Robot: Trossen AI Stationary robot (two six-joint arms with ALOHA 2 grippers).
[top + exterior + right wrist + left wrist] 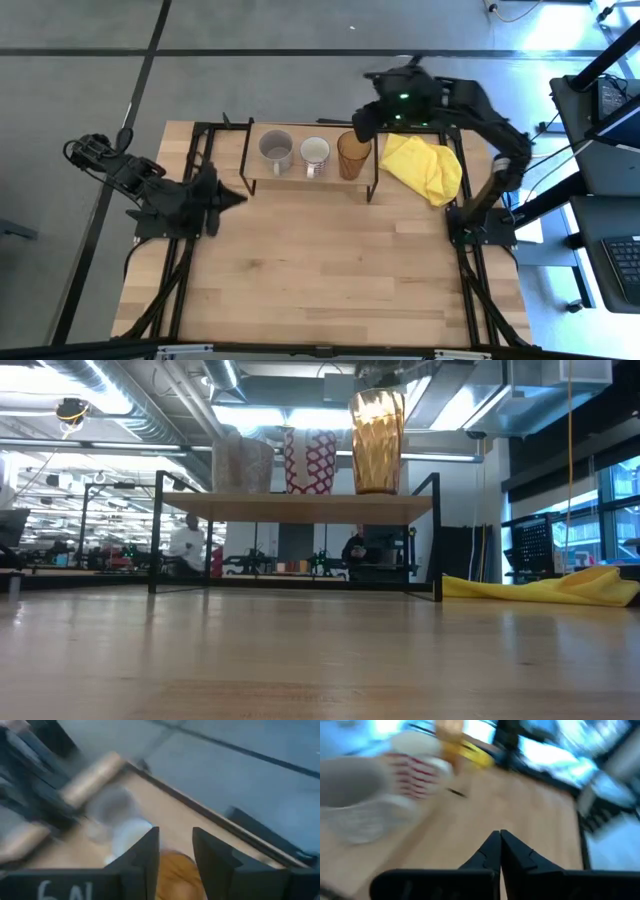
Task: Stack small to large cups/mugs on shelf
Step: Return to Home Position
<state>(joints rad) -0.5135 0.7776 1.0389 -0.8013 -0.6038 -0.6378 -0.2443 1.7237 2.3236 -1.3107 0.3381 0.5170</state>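
A grey mug (276, 150), a white mug with red pattern (315, 153) and an amber ribbed tumbler (352, 155) stand upright in a row on the light-wood shelf (300, 180) at the table's far middle. They also show in the low view: grey mug (243, 463), white mug (311, 461), tumbler (377, 442). My right gripper (360, 126) is open just above the tumbler's far side; the tumbler's top (172, 875) shows between its fingers. My left gripper (236, 198) is shut and empty over the table's left part, its tip (500, 836) toward the shelf.
A crumpled yellow cloth (425, 165) lies on the table right of the shelf, also seen in the low view (560, 588). The shelf's black legs (437, 535) stand on the tabletop. Bare wood tabletop (330, 270) spreads toward the near edge. People (187, 545) sit in the room behind.
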